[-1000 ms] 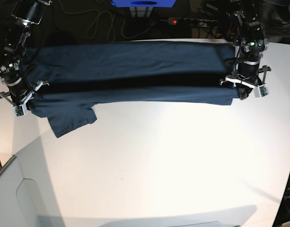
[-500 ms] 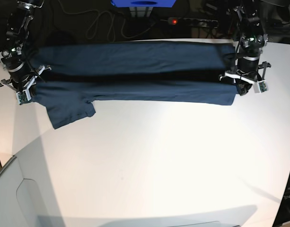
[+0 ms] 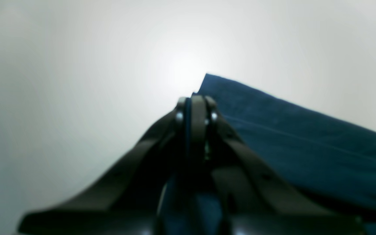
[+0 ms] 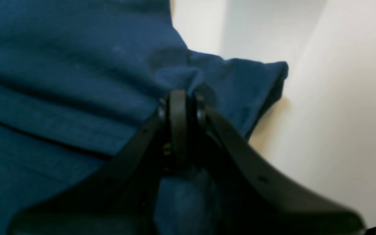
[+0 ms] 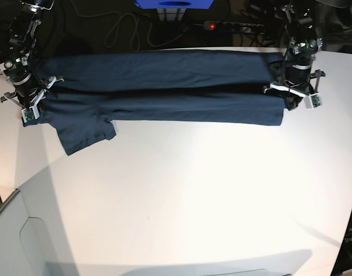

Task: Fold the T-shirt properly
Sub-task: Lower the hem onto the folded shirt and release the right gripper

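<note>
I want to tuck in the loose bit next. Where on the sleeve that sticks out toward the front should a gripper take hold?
Probably at the sleeve's free hem corner, coming from the open table side in front. The sleeve lies flat, jutting out from the folded T-shirt, so only its outer edge offers a liftable lip. Both the left gripper and right gripper are shut on the shirt's ends.

A wide white table is filling most of the room, bright light glaring off its middle. Behind it the background is lying in darkness, where cables are trailing, a power strip is glowing red, and a blue box is sitting.
</note>
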`<move>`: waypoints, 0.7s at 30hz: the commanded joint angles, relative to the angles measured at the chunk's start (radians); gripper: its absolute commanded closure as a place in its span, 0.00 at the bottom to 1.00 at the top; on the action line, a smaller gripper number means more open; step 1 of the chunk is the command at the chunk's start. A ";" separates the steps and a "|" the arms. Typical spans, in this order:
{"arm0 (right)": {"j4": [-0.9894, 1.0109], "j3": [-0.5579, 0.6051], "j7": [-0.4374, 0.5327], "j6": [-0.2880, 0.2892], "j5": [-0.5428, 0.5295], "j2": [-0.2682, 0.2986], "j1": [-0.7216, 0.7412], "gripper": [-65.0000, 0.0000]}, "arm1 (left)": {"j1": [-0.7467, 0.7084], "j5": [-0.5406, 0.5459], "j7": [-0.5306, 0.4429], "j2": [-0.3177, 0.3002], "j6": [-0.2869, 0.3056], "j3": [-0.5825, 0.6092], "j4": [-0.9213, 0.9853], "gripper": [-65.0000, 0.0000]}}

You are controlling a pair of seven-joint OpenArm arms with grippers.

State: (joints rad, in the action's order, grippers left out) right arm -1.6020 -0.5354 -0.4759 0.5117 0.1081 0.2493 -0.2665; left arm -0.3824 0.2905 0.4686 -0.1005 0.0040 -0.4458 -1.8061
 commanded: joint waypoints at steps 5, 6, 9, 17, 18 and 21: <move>-0.016 -0.004 0.012 0.011 -0.008 0.020 0.006 1.00 | 0.001 0.002 -0.023 -0.006 -0.003 0.000 -0.002 1.00; -0.016 -0.002 0.010 0.011 -0.006 0.022 0.006 0.99 | 0.000 0.002 -0.023 -0.006 -0.003 0.000 -0.002 1.00; -0.016 -0.002 -0.043 0.011 -0.006 0.025 0.009 0.88 | 0.001 0.002 -0.021 -0.006 -0.003 0.000 -0.002 1.00; -0.128 -0.012 -0.070 0.011 -0.008 0.022 0.002 0.58 | 0.003 0.002 -0.020 -0.006 -0.003 0.002 -0.002 1.00; -0.148 -0.012 -0.070 0.011 -0.008 0.020 0.002 0.58 | 0.003 0.002 -0.020 -0.006 -0.003 0.002 -0.002 1.00; -0.192 -0.012 -0.071 0.011 -0.008 0.018 0.005 0.57 | 0.001 0.002 -0.020 -0.006 -0.003 0.002 -0.002 1.00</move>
State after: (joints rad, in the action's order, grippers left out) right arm -1.7763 -0.5385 -0.5667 0.5117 0.1062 0.2546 -0.2668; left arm -0.3828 0.2909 0.4686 -0.0975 0.0040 -0.4416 -1.7920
